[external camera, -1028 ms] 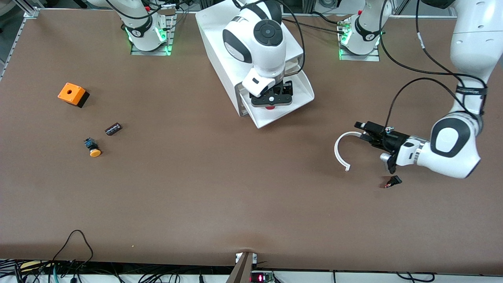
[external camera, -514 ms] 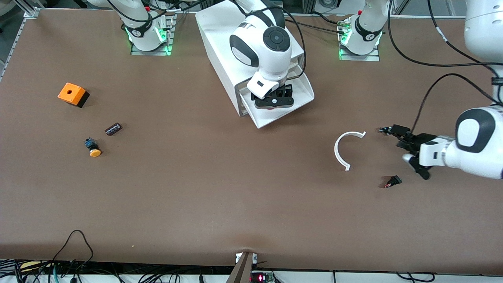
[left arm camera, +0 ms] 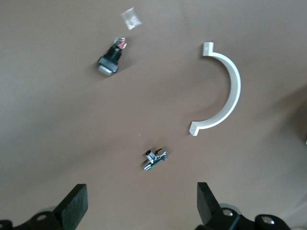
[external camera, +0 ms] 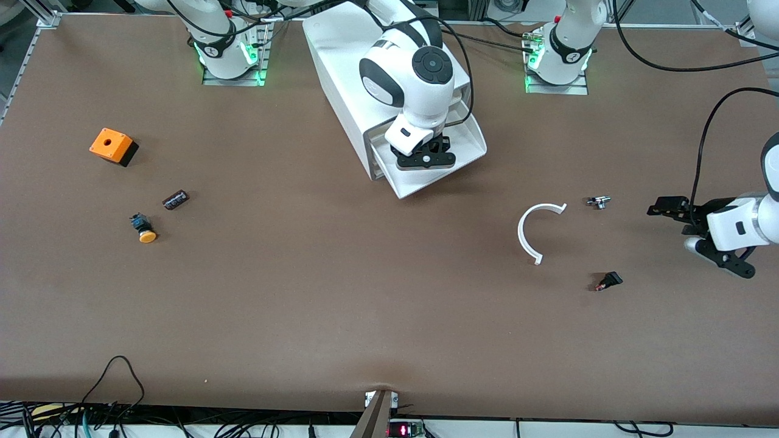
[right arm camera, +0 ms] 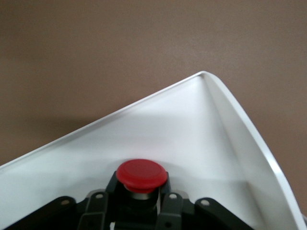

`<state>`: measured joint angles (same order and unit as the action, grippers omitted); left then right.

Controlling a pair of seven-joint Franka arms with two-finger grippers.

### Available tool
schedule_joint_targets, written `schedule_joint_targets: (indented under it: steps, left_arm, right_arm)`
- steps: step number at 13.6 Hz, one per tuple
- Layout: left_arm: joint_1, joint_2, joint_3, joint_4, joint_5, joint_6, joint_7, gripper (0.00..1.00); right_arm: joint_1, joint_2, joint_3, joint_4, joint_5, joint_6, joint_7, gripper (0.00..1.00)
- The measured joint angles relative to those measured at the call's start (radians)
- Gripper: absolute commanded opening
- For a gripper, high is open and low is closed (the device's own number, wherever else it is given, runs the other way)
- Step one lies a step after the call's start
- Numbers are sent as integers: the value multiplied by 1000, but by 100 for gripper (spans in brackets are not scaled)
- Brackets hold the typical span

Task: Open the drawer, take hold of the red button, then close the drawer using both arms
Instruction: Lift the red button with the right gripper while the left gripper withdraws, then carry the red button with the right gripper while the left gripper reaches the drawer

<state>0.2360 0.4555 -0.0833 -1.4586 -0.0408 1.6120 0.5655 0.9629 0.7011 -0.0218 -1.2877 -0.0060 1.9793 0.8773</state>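
Step in hand: the grab stood as the step in hand, judged from the shallow white tray-like drawer (external camera: 468,146) standing pulled out of the large white box cabinet (external camera: 341,67) with the right arm down inside it.
Button: the small push button with the round red cap (right arm camera: 142,173) sat on the drawer's floor, a dark body under the cap; in the front view the arm hid it.
Right gripper: the right gripper (external camera: 426,159) was low in the open drawer, its dark fingers (right arm camera: 165,203) close on either side of the button's body under the cap; they were still closing, not yet clenched on it.
Left gripper: the left gripper (external camera: 700,234) hung released, fingers spread, over bare table toward the left arm's end, still drawing up and away.
Nearby clutter: in the front view a curved white plastic arc (external camera: 528,231) lay at about 9 o'clock of the left gripper, with a small silver metal fitting (external camera: 599,201) between them and a small black switch part (external camera: 608,281) at about 8 o'clock.
Elsewhere: an orange box with a hole (external camera: 111,145), a dark cylindrical part (external camera: 175,199) and an orange-capped button (external camera: 143,228) lay toward the right arm's end.
Next move: it probably called for a straight lift clear of the drawer's raised rim, then a push on the cream front to shut it.
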Motion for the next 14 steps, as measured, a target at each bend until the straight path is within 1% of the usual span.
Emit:
schedule_joint_targets:
  steps: [2,4,5,7,8,10,12,14]
  left_arm:
    - [-14,4,-12,-12,1,1,-10,100]
    - [-44,19,-32,-22,-21,-17,-10,100]
    - [-62,31,-51,-28,-22,-48,-11,100]
    - [-122,60,-73,-33,-22,-57,-32,100]
    - [-153,74,-75,-34,-23,-46,-76,100]
    - [-186,95,-80,-34,-40,-15,-225,100]
    - [-230,106,-86,-36,-48,-3,-360,100]
    - [-301,105,-95,-53,-50,39,-534,100]
  right_arm:
    - [0,0,-6,6,0,0,-1,0]
    - [-2,-1,-13,23,0,-4,-1,0]
    - [-6,-2,-19,43,0,-14,-1,0]
    - [-31,-5,-24,112,0,-75,-13,0]
    - [-55,-11,-24,148,1,-116,-42,0]
    - [-118,-41,-24,191,27,-172,-138,0]
    - [-192,-86,-25,202,54,-228,-268,0]
    - [-276,-129,-29,202,83,-335,-435,0]
